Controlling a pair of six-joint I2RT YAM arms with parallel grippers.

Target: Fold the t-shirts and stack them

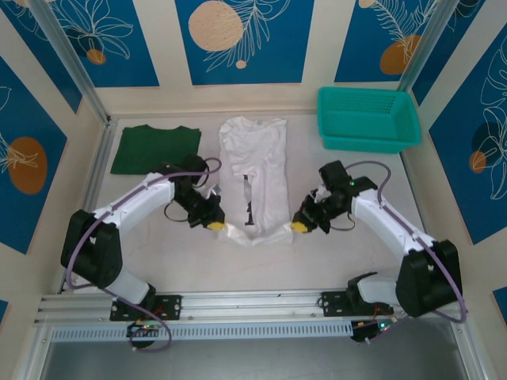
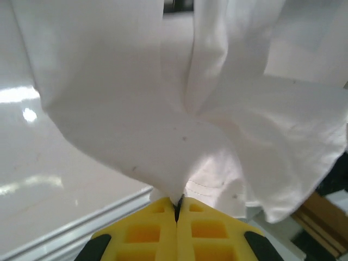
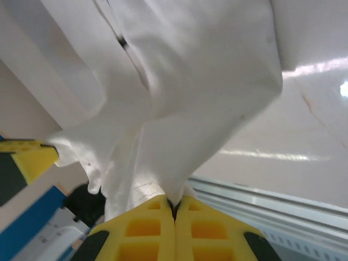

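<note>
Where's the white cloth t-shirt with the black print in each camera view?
Top external: white cloth t-shirt spread out at centre frame.
Left wrist: bunched above the shut left pincer, centre frame.
Right wrist: draped above the shut right pincer, centre-left.
Shared landmark: yellow fingers pinching its near edge.

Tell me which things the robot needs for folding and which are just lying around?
For the job: white t-shirt, pinched by the left gripper and right gripper.
Just lying about: teal basket, back right; green t-shirt, back left.
</note>
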